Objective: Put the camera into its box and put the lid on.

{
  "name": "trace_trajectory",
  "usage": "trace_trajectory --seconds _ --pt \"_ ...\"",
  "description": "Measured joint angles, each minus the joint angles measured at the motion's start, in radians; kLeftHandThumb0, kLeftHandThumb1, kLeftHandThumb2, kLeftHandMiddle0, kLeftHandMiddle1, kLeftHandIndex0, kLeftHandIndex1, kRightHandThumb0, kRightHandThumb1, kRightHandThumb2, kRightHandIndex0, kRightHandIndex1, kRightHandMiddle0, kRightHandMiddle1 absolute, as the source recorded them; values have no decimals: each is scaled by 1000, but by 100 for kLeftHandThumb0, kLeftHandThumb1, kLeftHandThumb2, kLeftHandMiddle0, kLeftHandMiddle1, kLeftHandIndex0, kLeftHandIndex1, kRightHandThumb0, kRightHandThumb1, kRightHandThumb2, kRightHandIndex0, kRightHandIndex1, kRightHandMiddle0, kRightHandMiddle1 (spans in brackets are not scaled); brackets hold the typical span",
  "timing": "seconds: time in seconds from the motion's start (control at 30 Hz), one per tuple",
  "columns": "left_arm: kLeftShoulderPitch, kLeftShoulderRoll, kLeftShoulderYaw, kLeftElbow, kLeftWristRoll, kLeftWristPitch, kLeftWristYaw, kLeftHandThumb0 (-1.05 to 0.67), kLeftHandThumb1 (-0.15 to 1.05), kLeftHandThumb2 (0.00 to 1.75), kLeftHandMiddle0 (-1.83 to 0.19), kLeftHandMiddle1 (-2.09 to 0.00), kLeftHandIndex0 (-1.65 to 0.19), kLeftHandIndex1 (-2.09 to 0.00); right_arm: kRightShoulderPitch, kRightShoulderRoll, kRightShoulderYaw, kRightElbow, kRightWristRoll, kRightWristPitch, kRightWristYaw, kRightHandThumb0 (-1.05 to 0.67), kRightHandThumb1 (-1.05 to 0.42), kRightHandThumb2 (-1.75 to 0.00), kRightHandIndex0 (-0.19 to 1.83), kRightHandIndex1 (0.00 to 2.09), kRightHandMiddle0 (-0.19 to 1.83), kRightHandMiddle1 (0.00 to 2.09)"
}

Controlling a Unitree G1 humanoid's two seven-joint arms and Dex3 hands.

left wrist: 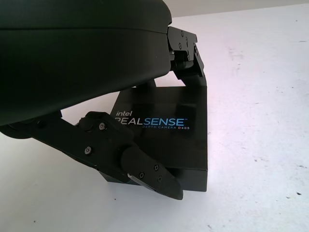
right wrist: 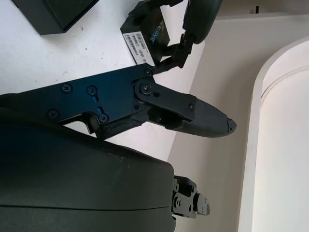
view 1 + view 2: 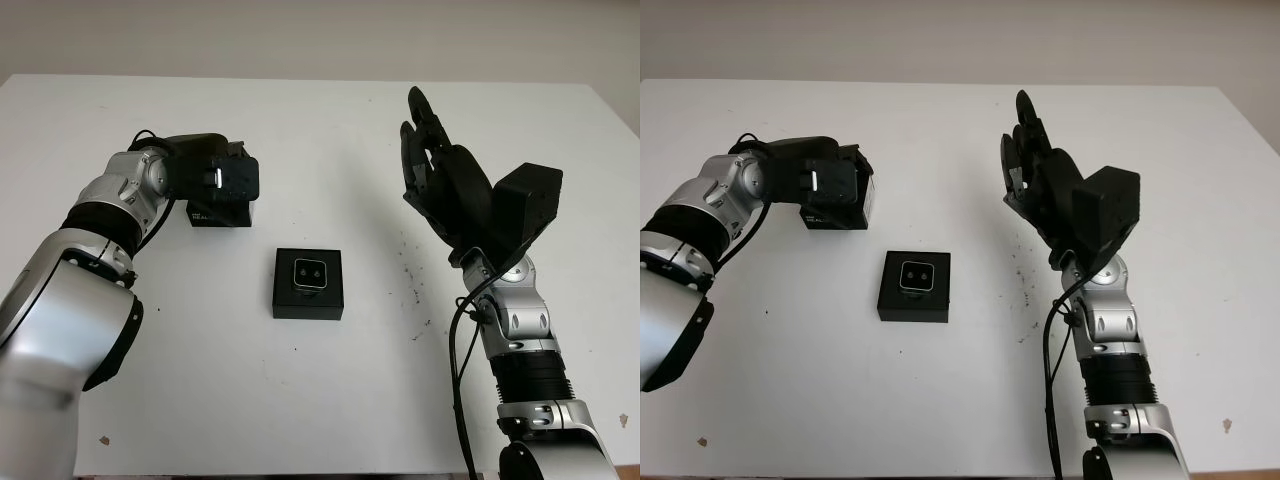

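Left eye view shows the camera [image 3: 308, 271] already seated in the open box [image 3: 309, 284] at the middle of the white table [image 3: 320, 130], its two lenses facing up, so the first half of the task looks done. What is left is the lid [image 3: 219, 212], which sits on the table well apart from the box, up and to the left, with the left hand [image 3: 226, 180] directly over it. Judging from this, the grasp is only just being made and the lid has not yet been lifted or carried across. The right hand [image 3: 440, 185] is raised above the table on the right side, holding nothing, fingers extended upward. The left wrist view adds what the head cameras cannot: the lid's printed RealSense top, and the left hand's fingers [image 1: 145, 169] bracketing it, one at the near edge and another at the far edge, apparently touching; whether they grip firmly I cannot tell. The right wrist view catches the lid from the side, showing a label on its end.
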Motion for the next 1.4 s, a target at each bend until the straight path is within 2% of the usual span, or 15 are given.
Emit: trace_trajectory --seconds 0.07,0.2,0.3,0.4,0.5,0.6,0.73,0.83,0.9,0.97,1.03,1.23,1.4 --pt "5 7 -5 -7 10 -9 14 -38 96 6 -12 -152 -11 -148 1 0 0 -2 0 0 -1 -59 -105 -72 -16 5 -16 5" --pt "32 33 -4 -60 11 -29 25 -30 102 7 -11 -159 -14 -156 8 1 1 -13 0 1 -4 -59 -105 -71 -16 5 -15 6" --pt "77 58 9 -158 -7 -42 7 -25 104 6 -15 -163 -15 -156 15 5 2 -20 1 4 -9 -58 -105 -71 -15 6 -15 6" --pt "134 84 31 -293 -29 -10 -50 -23 104 5 -16 -170 -18 -159 20 7 4 -23 0 4 -9 -58 -105 -72 -15 6 -14 6" --pt "202 113 67 -495 -54 87 -151 -24 102 5 -10 -196 -16 -174 24 8 14 -23 -3 3 -11 -57 -105 -73 -14 6 -14 6" --pt "268 135 110 -715 -81 210 -252 -25 100 5 -11 -206 -13 -187 31 17 23 -24 -11 -4 -17 -58 -105 -73 -13 7 -13 6" --pt "329 156 173 -953 -116 350 -353 -27 100 5 -12 -182 -13 -176 48 32 32 -28 -17 -31 -21 -59 -105 -74 -14 6 -15 6" --pt "343 163 191 -1069 -120 444 -413 -27 100 5 -13 -183 -13 -177 63 46 39 -28 -17 -40 -24 -60 -105 -73 -15 5 -15 5" --pt "348 169 194 -1124 -120 484 -443 -26 100 5 -14 -194 -14 -184 71 58 42 -28 -17 -45 -27 -60 -105 -71 -15 5 -15 5" --pt "354 173 194 -1164 -119 513 -469 -27 99 5 -26 -206 -17 -196 82 71 48 -28 -16 -50 -27 -64 -105 -69 -15 5 -15 5" --pt "363 173 194 -1198 -115 547 -495 -28 99 5 -29 -209 -18 -200 99 86 57 -28 -15 -60 -23 -66 -105 -66 -15 6 -14 6" --pt "368 176 194 -1282 -116 675 -592 -29 99 6 -36 -190 -24 -184 130 100 77 -28 -34 -78 -22 -64 -105 -67 -11 7 -11 7" --pt "321 176 189 -1300 -117 806 -689 -30 100 6 -41 -190 -26 -179 138 102 84 -23 -42 -104 -21 -66 -105 -67 -11 7 -11 7"
